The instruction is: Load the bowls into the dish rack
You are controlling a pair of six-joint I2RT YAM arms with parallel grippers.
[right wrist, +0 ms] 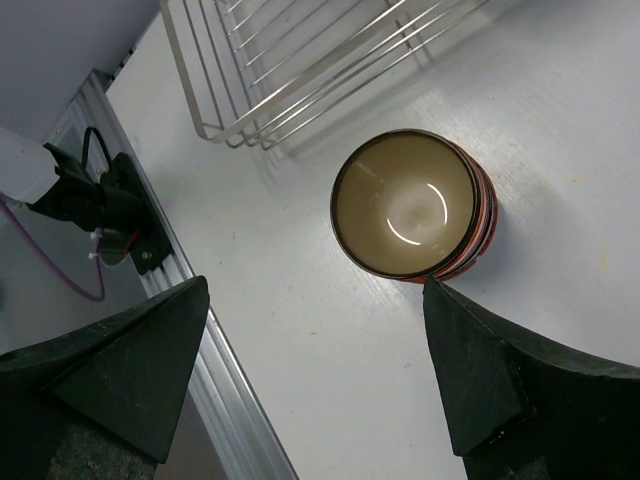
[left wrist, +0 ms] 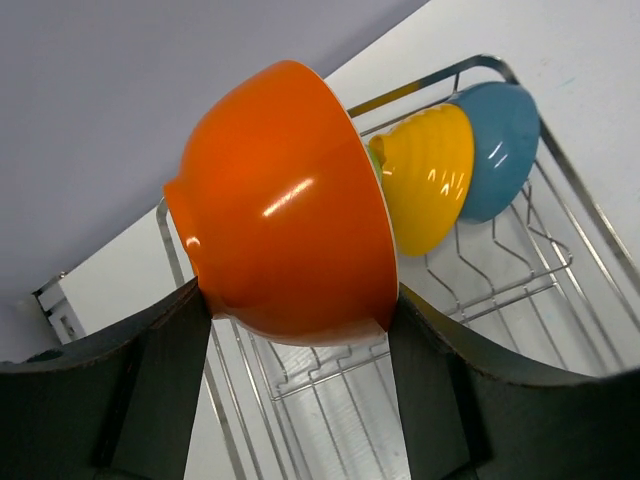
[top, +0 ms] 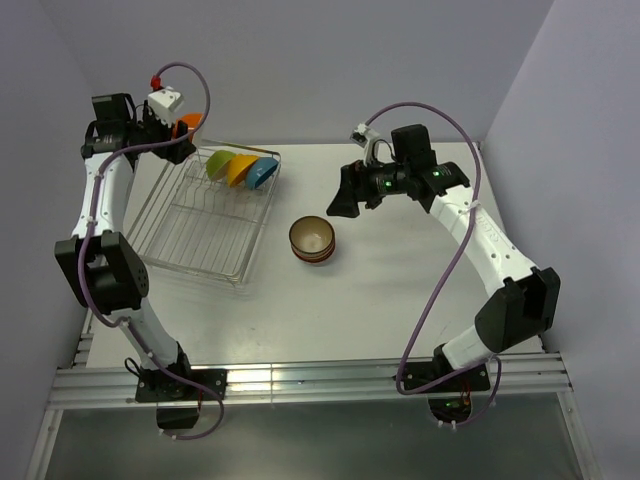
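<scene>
The dish rack [top: 200, 240] is thin bright wire, metallic and shiny. Inside it the yellow bowl [left wrist: 430, 175] is glossy and faintly ribbed, the blue bowl [left wrist: 505, 140] smooth with a softer sheen. Over the rack the orange bowl [left wrist: 290, 200] shows sharp highlights — glazed or plastic, unclear. Beside the rack the stacked brown bowls [right wrist: 405, 205] gleam inside; the table [top: 380, 320] is matt white.

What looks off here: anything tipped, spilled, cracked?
Nothing stands out. The green bowl, yellow bowl and blue bowl stand on edge in the dish rack, the left end effector grips the orange bowl over it, and the brown-red bowl stack sits upright on the table below the open right end effector.
</scene>
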